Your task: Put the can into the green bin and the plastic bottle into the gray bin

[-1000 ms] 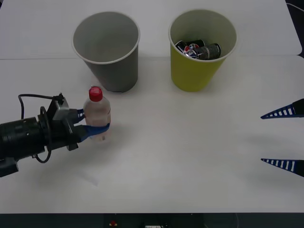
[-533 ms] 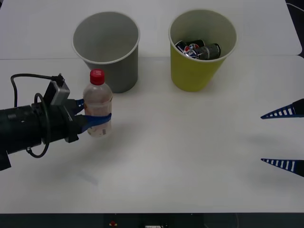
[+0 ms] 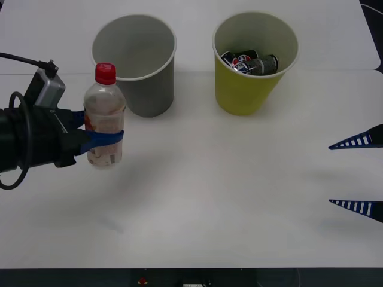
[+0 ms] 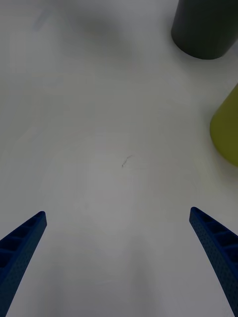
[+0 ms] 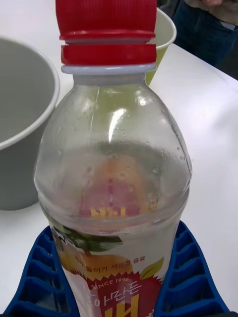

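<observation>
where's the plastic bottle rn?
Front view: the plastic bottle is upright in the left gripper, on the robot's left, just in front-left of the gray bin.

I'm seeing the red-capped plastic bottle standing upright off the table, left of the gray bin; green bin holding cans

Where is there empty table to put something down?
Bare table lies between the left gripper, holding the plastic bottle, and the open right gripper. It's crowded at the back, where the gray bin and green bin stand.
</observation>
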Controlling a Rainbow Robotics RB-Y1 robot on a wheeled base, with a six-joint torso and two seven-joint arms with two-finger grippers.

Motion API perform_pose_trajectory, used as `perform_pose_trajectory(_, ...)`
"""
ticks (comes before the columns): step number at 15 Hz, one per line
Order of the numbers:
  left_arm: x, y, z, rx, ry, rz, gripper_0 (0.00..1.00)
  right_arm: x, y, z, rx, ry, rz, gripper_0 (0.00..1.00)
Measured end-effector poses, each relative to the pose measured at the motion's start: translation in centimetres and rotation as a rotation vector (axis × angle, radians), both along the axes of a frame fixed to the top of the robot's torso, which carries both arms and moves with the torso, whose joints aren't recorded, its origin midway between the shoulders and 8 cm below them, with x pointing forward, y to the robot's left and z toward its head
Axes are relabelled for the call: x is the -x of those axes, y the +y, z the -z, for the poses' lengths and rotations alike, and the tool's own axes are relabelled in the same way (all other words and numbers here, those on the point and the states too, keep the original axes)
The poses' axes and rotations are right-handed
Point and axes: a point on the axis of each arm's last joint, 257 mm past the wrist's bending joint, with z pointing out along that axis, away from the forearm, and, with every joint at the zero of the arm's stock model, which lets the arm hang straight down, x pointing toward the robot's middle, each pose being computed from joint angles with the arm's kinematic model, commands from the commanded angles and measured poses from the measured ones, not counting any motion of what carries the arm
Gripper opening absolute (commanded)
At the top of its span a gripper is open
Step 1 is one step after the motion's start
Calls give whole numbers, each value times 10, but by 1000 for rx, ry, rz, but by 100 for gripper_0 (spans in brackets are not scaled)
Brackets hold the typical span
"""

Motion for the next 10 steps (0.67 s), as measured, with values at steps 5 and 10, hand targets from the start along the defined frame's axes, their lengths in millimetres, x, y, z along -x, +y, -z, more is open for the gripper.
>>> perform_pose_trajectory(5, -5, 26, -38, -81, 14, -42, 0, 0, 0, 0, 0, 0, 0, 100)
perform_pose_trajectory(10, -39, 35, -76, -106, 88, 26, 0, 0, 0, 0, 0, 0, 0, 100)
